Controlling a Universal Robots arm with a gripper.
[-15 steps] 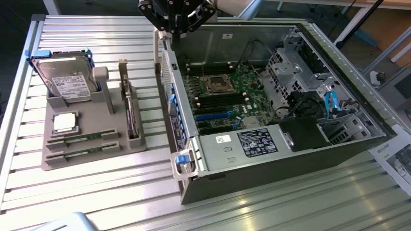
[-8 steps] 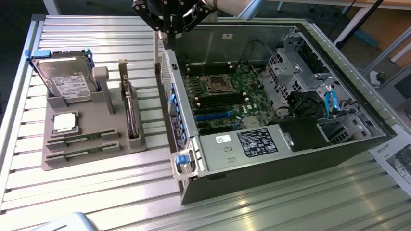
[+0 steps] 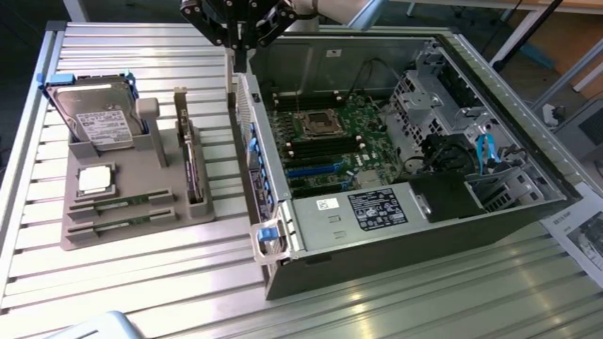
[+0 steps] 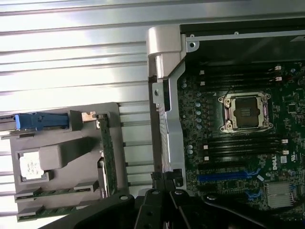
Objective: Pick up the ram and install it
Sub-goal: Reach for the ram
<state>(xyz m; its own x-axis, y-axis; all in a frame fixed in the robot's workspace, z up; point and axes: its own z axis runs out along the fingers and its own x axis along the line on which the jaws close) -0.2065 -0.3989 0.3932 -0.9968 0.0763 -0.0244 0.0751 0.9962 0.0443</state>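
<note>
Two rams, thin green strips, lie side by side in slots at the front of the grey holder [image 3: 141, 183]: one ram [image 3: 120, 204] and the other ram [image 3: 115, 227] just in front of it. In the wrist view they are the first ram [image 4: 52, 192] and the second ram [image 4: 40, 213]. My gripper [image 3: 241, 51] hangs high at the back, over the side wall of the open computer case [image 3: 247, 120], well away from the rams. Its black fingers [image 4: 153, 200] are shut together with nothing between them.
The holder also carries a hard drive [image 3: 94, 116] with blue clips, a square silver processor [image 3: 94, 180] and an upright dark card [image 3: 193, 166]. Inside the case lies the green motherboard [image 3: 372, 152] with black memory slots [image 4: 238, 149] beside the processor socket [image 4: 245, 110]. Everything stands on a ribbed metal table [image 3: 141, 282].
</note>
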